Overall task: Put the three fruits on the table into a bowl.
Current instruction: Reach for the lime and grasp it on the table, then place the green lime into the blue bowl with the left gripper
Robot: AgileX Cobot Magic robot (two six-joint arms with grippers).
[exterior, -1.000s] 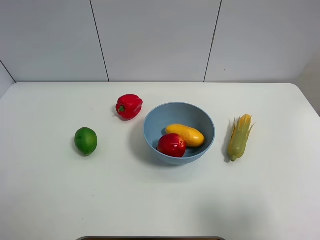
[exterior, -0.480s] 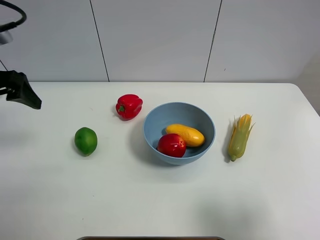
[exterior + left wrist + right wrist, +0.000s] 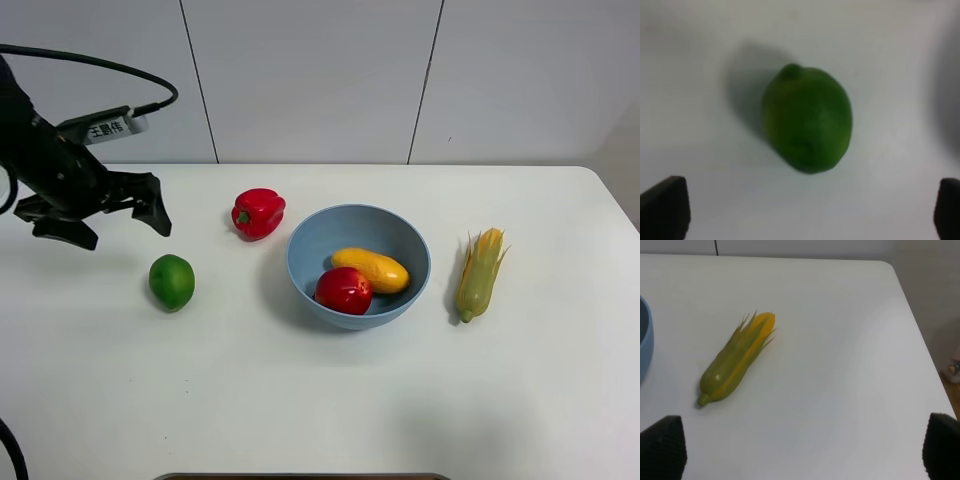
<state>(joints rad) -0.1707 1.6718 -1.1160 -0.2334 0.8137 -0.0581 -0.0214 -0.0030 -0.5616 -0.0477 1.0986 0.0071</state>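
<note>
Only one apple [image 3: 343, 290] and one mango [image 3: 372, 269] lie in the bowl [image 3: 310, 226]; one lime [image 3: 172, 281] by the wide left claw [image 3: 118, 231]

I saw the round green lime [image 3: 172, 281] lying alone on the white surface [image 3: 300, 400], well to the left of the deep light-blue bowl [image 3: 300, 268]. Inside the bowl, the red apple [image 3: 343, 290] sat at the near side, touching the oblong yellow-orange mango [image 3: 372, 270] behind it.

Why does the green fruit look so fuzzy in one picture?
In the left wrist view the lime looms close, out of focus; the exterior high view shows it sharp; the right wrist view shows the corn fairly crisp.
</note>
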